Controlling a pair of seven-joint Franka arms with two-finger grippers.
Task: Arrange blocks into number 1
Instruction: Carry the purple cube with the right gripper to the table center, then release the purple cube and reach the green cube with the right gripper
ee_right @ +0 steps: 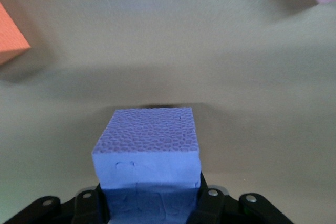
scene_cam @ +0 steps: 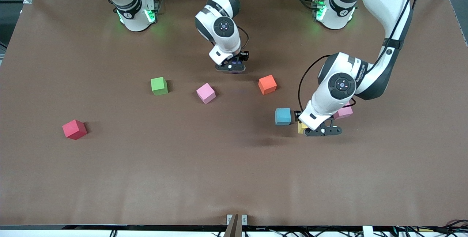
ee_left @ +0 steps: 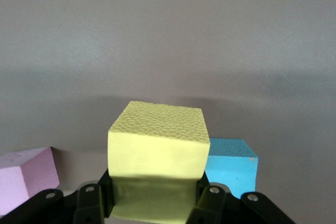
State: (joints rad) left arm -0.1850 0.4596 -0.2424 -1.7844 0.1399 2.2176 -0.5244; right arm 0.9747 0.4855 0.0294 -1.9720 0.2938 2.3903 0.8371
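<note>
My left gripper (scene_cam: pixel 323 131) is shut on a yellow block (ee_left: pixel 156 145), well above the table. In the front view only a corner of that yellow block (scene_cam: pixel 302 127) shows under the hand. A light blue block (scene_cam: pixel 283 116) sits below it, toward the right arm's end; the left wrist view shows the light blue block (ee_left: pixel 231 163) too. My right gripper (scene_cam: pixel 231 67) is shut on a purple block (ee_right: pixel 147 145), low over the table's middle. An orange block (scene_cam: pixel 267 84) and a green block (scene_cam: pixel 159 86) lie loose on the table.
A pink block (scene_cam: pixel 206 93) lies between the green and orange ones. Another pink block (scene_cam: pixel 343 112) sits partly hidden under the left arm. A red block (scene_cam: pixel 74 129) lies alone toward the right arm's end. Brown table (scene_cam: pixel 219 171) spreads wide nearer the front camera.
</note>
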